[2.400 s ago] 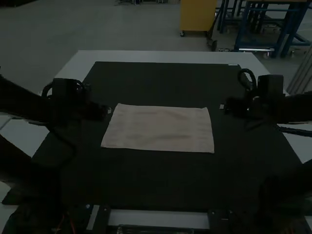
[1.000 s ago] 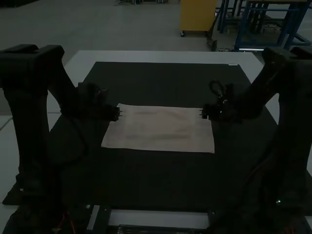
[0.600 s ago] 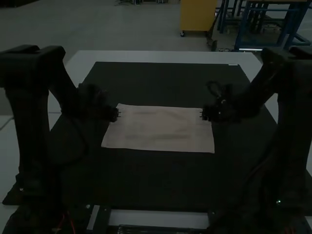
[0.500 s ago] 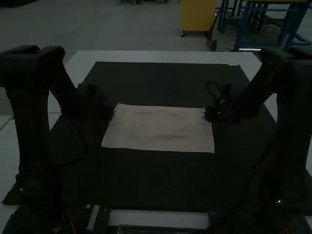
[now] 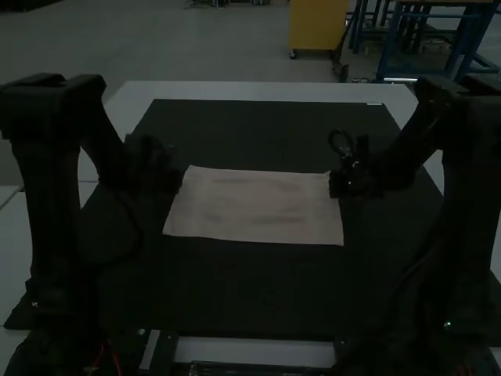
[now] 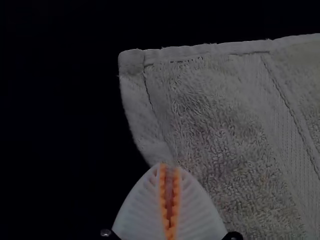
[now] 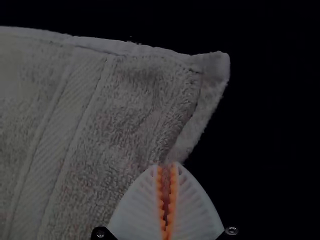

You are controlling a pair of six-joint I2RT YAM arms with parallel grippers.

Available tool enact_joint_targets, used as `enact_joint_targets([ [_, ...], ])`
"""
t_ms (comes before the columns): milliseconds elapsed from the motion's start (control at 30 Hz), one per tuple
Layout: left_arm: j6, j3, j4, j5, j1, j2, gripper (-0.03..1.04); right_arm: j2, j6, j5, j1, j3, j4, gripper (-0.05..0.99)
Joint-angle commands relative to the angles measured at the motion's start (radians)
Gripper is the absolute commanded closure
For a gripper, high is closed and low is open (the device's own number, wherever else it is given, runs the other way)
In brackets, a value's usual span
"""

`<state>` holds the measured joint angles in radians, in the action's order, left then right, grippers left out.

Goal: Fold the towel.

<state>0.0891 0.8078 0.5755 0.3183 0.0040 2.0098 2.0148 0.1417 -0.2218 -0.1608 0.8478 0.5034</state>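
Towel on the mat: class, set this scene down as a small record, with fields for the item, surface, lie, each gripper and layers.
Item: pale terry towel
Surface: dark mat on a white table
Lie: flat rectangle, long sides running left to right in the high view
Left gripper: shut on the left edge, near the far corner
Right gripper: shut on the right edge, near the far corner
Layers: cannot tell

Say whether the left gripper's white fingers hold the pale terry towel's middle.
No, the left gripper pinches the towel at its edge, near a corner.
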Motion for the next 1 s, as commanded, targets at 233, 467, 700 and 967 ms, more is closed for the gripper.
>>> enact_joint_targets([
  [233,0.020,0.036,-0.138,0.036,0.028,-0.120,0.99,-0.159,-0.042,-0.033,0.032,0.005,-0.040,0.96],
  [467,0.040,-0.041,-0.155,0.048,0.073,-0.221,0.99,-0.228,-0.045,-0.063,0.060,-0.073,-0.057,0.96],
  [700,0.046,-0.119,-0.174,0.053,0.076,-0.327,0.99,-0.303,-0.045,-0.070,0.060,-0.147,-0.069,0.96],
  [967,0.067,-0.199,-0.249,0.053,0.073,-0.482,0.99,-0.399,-0.047,-0.096,0.060,-0.205,-0.108,0.96],
])
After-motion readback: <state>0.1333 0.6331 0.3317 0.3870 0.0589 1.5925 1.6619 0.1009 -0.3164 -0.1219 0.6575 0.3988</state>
